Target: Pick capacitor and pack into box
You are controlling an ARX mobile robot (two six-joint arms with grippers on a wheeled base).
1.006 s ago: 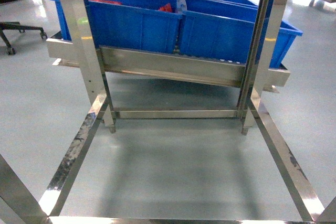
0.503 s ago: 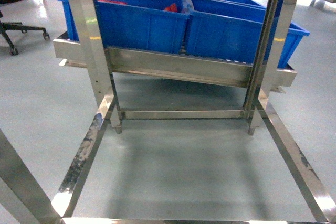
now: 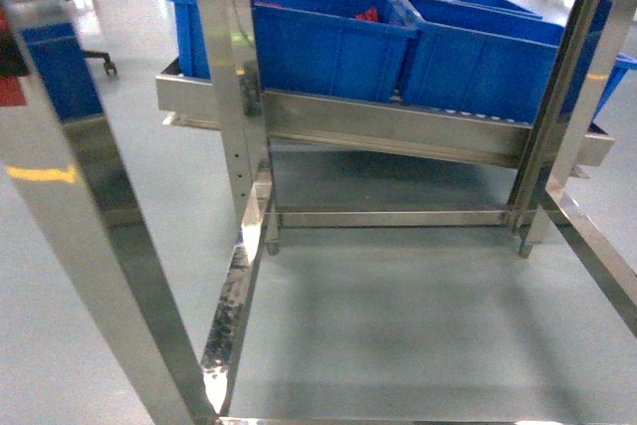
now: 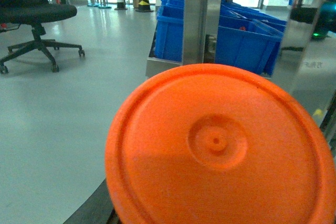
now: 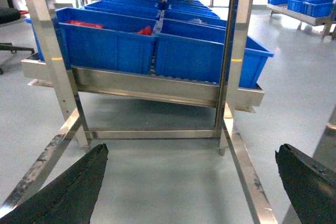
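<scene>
Right gripper (image 5: 191,182) spread wide and empty, left gripper holding an orange disc (image 4: 220,145); box and capacitor showing in no view, so the robot is best approaching the blue bins (image 3: 398,42) squarely, clearing the steel rack (image 3: 234,116).

An orange disc (image 4: 220,145) fills the lower left wrist view, cut off by the bottom and right edges. In the right wrist view only 2 black fingertips (image 5: 63,192) show, cropped at the bottom corners. Red items (image 3: 369,15) in the blue bins (image 3: 333,47) are too small to identify. A blurred steel post (image 3: 90,216) runs off the head view's edges.
</scene>
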